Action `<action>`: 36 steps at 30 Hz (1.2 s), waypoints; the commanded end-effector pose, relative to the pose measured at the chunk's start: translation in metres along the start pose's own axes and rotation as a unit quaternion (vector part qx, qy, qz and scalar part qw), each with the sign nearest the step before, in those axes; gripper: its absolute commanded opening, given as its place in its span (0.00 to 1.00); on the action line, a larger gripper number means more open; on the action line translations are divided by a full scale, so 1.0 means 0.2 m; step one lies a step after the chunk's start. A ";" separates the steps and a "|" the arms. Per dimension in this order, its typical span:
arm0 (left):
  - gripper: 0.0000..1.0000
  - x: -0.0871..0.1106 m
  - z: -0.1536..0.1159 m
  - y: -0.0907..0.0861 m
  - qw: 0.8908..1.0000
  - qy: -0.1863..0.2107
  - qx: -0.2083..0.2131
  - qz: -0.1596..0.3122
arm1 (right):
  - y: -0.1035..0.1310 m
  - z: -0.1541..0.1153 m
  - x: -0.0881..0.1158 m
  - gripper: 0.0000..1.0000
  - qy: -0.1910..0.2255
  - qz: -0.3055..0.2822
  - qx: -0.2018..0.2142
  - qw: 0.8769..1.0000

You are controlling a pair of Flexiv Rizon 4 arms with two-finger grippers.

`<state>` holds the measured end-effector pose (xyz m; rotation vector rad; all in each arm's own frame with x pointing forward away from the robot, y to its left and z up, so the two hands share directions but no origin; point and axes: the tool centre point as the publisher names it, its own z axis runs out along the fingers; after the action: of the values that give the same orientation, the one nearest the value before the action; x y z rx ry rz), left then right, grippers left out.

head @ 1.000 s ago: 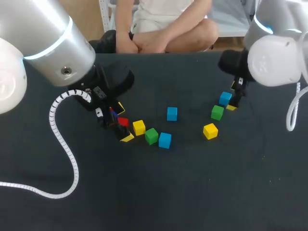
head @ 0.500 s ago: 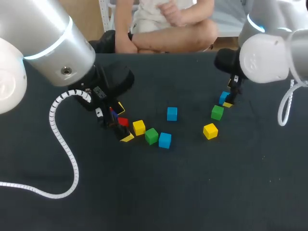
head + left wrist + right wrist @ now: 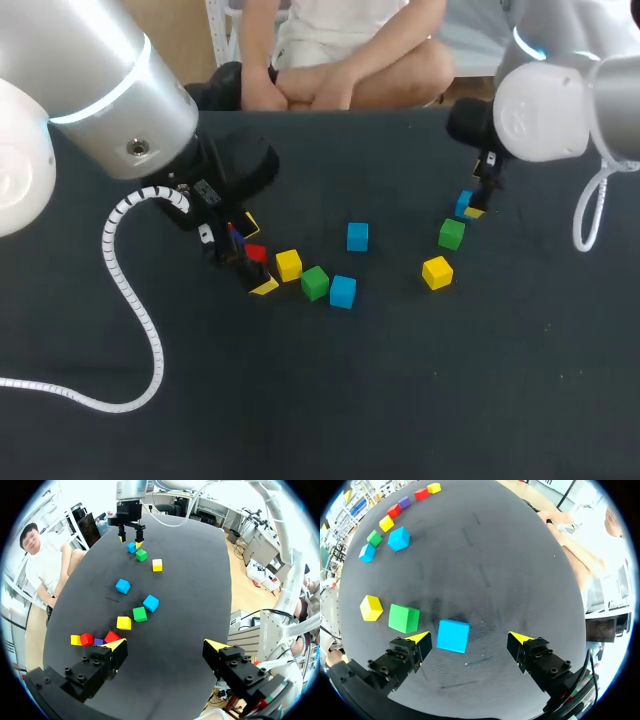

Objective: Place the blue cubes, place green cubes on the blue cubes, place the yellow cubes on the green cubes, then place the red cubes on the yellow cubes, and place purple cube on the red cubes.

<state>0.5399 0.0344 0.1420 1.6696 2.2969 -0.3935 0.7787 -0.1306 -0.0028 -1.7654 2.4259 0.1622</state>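
Note:
My right gripper [image 3: 469,637] stands open over a blue cube [image 3: 453,635], which lies on the table between its fingers, nearer one of them and touching neither. Beside it sit a green cube [image 3: 404,618] and a yellow cube [image 3: 371,607]. In the head view this gripper [image 3: 477,200] is at the far right, over the blue cube [image 3: 465,203]. My left gripper [image 3: 166,645] is open and empty. It stands by a row of yellow [image 3: 76,640], red [image 3: 86,639], purple [image 3: 98,641] and red [image 3: 112,636] cubes.
A loose line of cubes runs across the table's middle: yellow [image 3: 289,264], green [image 3: 315,282], blue [image 3: 343,291], and another blue [image 3: 357,236] farther back. The left arm's white coiled cable [image 3: 125,290] trails over the near left of the table.
My right gripper has shifted slightly left and toward the far edge, staying over the blue cube. The left arm and the cubes have kept still.

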 end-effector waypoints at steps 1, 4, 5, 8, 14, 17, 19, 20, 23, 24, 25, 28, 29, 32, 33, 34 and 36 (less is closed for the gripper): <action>1.00 0.00 0.00 0.00 1.000 0.001 0.001 0.000 | -0.02 0.01 -0.03 1.00 0.005 -0.002 -0.002 1.000; 1.00 0.00 0.00 0.00 1.000 0.001 0.001 0.000 | -0.04 0.02 -0.04 1.00 0.007 -0.005 0.000 1.000; 1.00 0.00 0.00 0.00 1.000 0.001 0.001 0.000 | -0.04 0.02 -0.04 1.00 0.008 -0.006 0.000 1.000; 1.00 0.00 0.00 0.00 1.000 0.001 0.001 0.000 | -0.05 0.03 -0.04 1.00 0.012 -0.005 0.002 1.000; 1.00 0.00 0.00 0.00 1.000 0.001 0.001 0.000 | -0.03 0.05 -0.02 1.00 0.027 0.005 0.003 1.000; 1.00 0.00 0.00 0.00 1.000 0.001 0.001 0.000 | -0.01 0.06 -0.02 1.00 0.028 0.009 0.001 1.000; 1.00 0.00 0.00 0.00 1.000 0.001 0.001 0.000 | -0.01 0.07 -0.02 1.00 0.029 0.009 0.000 1.000; 1.00 0.00 0.00 0.00 1.000 0.001 0.001 0.000 | -0.01 0.07 -0.02 1.00 0.029 0.010 -0.001 1.000; 1.00 0.00 0.00 0.00 1.000 0.001 0.001 0.000 | -0.02 0.07 -0.02 1.00 0.028 0.011 -0.002 1.000; 1.00 0.00 0.00 0.00 1.000 0.001 0.001 0.000 | -0.03 0.07 -0.02 1.00 0.027 0.012 -0.002 1.000; 1.00 0.00 0.00 0.00 1.000 0.001 0.001 0.000 | -0.03 0.07 -0.02 1.00 0.027 0.012 -0.001 1.000; 1.00 0.00 0.00 0.00 1.000 0.001 0.001 0.000 | -0.04 0.07 -0.03 1.00 0.026 0.010 -0.001 1.000; 1.00 0.00 0.00 0.00 1.000 0.001 0.001 0.000 | -0.04 0.07 -0.04 1.00 0.026 0.009 -0.002 1.000; 1.00 0.00 0.00 0.00 1.000 0.001 0.001 0.000 | -0.04 0.07 -0.05 1.00 0.027 0.006 -0.003 1.000; 1.00 0.00 0.00 0.00 1.000 0.001 0.001 0.000 | -0.04 0.07 -0.05 1.00 0.027 0.006 -0.003 1.000; 1.00 0.00 0.00 0.00 1.000 0.001 0.001 0.000 | -0.04 0.07 -0.05 1.00 0.027 0.005 -0.003 1.000; 1.00 0.00 0.00 0.00 1.000 0.001 0.001 0.000 | -0.04 0.07 -0.05 0.97 0.028 0.004 -0.003 1.000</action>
<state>0.5399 0.0344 0.1420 1.6696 2.2969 -0.3935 0.7877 -0.1214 -0.0152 -1.7816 2.4717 0.1185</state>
